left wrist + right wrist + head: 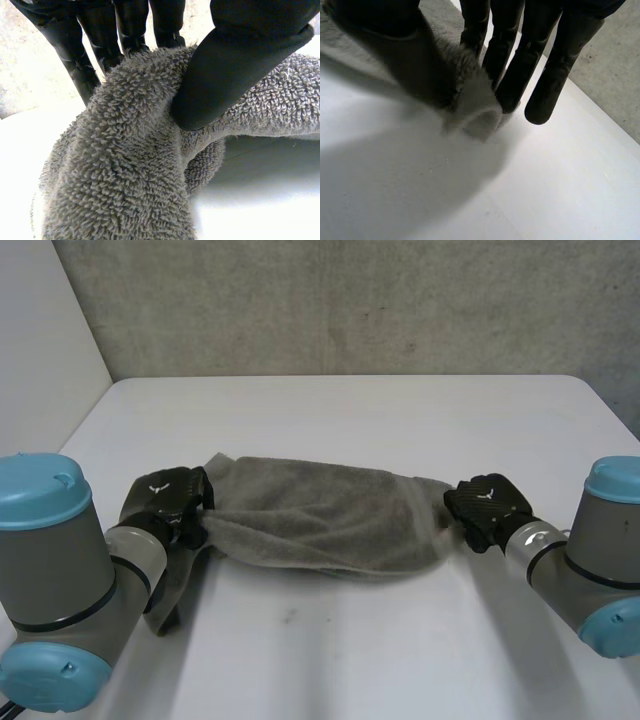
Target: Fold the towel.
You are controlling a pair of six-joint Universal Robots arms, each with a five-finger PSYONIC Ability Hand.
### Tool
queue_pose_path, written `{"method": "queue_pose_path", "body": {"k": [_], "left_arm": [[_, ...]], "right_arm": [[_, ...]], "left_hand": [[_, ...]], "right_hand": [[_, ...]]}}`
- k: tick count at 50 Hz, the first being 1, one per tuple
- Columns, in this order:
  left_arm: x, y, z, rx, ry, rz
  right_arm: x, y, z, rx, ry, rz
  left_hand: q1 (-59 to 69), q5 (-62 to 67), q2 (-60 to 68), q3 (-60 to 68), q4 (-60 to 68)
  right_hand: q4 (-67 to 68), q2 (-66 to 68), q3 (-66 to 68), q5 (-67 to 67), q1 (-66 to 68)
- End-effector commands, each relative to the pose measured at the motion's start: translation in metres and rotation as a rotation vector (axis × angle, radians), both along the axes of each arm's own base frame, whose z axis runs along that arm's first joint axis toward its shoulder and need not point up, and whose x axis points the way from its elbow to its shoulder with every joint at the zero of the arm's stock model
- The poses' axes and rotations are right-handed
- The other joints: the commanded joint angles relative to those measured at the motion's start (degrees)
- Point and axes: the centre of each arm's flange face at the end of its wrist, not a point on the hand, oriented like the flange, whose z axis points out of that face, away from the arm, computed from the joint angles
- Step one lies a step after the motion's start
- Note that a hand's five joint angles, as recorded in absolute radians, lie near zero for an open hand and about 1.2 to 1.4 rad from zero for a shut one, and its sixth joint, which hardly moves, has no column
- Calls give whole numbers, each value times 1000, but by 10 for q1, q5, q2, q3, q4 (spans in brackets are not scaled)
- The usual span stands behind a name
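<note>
Over white table (pixel 350 660), left robot hand (pixel 170 502) and right robot hand (pixel 487 506) pinch ends of grey towel (pixel 320 515).

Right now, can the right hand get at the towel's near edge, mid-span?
Probably not without letting go: the right hand is pinching the towel at its right end, and the left hand pinches the other end. Otherwise nothing on the table stands in its way.

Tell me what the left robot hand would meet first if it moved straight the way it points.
The towel: the left robot hand pinches its end, and cloth lies bunched ahead of it. The table probably comes next; depth is unclear.
</note>
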Motion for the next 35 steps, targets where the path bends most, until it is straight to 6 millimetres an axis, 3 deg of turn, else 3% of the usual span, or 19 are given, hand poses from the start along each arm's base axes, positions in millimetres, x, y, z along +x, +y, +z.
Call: {"method": "queue_pose_path", "body": {"k": [1, 5, 7, 12, 14, 17, 18, 19, 21, 22, 23, 30, 35], "left_arm": [[1, 0, -1, 4, -2, 1], [1, 1, -1, 5, -3, -1], [1, 1, -2, 6, -4, -1], [0, 3, -4, 17, -6, -16], [-2, 4, -5, 24, -3, -35], [-6, 7, -9, 44, 5, -83], [-7, 10, -11, 59, 7, -108], [-7, 10, -11, 59, 7, -108], [-8, 15, -16, 77, 5, -146], [-8, 15, -16, 77, 5, -147], [-9, 18, -18, 85, 4, -158], [-11, 24, -19, 88, 2, -181], [-8, 24, -18, 90, -3, -166]], "right_arm": [[-1, -1, 5, 19, -47, -24], [-3, 1, 21, 9, -97, -44], [-7, 6, 47, -21, -152, -64], [-21, 14, 73, -37, -216, -114], [-27, 14, 76, -39, -225, -132], [-35, 18, 73, -27, -230, -146], [-37, 19, 70, -19, -226, -150], [-37, 19, 70, -19, -226, -150], [-37, 19, 68, -16, -217, -154], [-37, 19, 68, -16, -217, -155], [-38, 18, 68, -17, -217, -159], [-42, 14, 67, -15, -225, -182], [-60, 2, 70, -33, -242, -276]], "left_hand": [[120, 114, 102, 103, 101], [120, 114, 102, 103, 101], [120, 114, 102, 103, 101], [120, 114, 102, 103, 101], [102, 96, 84, 85, 83], [-2, -8, -20, -19, -21], [-119, -125, -137, -136, -138], [-120, -126, -138, -137, -139], [-435, -441, -453, -452, -454], [-436, -442, -454, -453, -455], [-531, -537, -549, -548, -550], [-564, -570, -582, -581, -583], [-566, -572, -584, -583, -585]], "right_hand": [[81, 79, 87, 84, 75], [81, 79, 87, 84, 75], [81, 79, 87, 84, 75], [81, 79, 87, 84, 75], [81, 79, 87, 84, 75], [81, 79, 87, 84, 75], [81, 79, 87, 84, 75], [81, 79, 87, 84, 75], [81, 79, 87, 84, 75], [81, 79, 87, 84, 75], [81, 79, 87, 84, 75], [81, 79, 87, 84, 75], [81, 79, 87, 84, 75]]}}
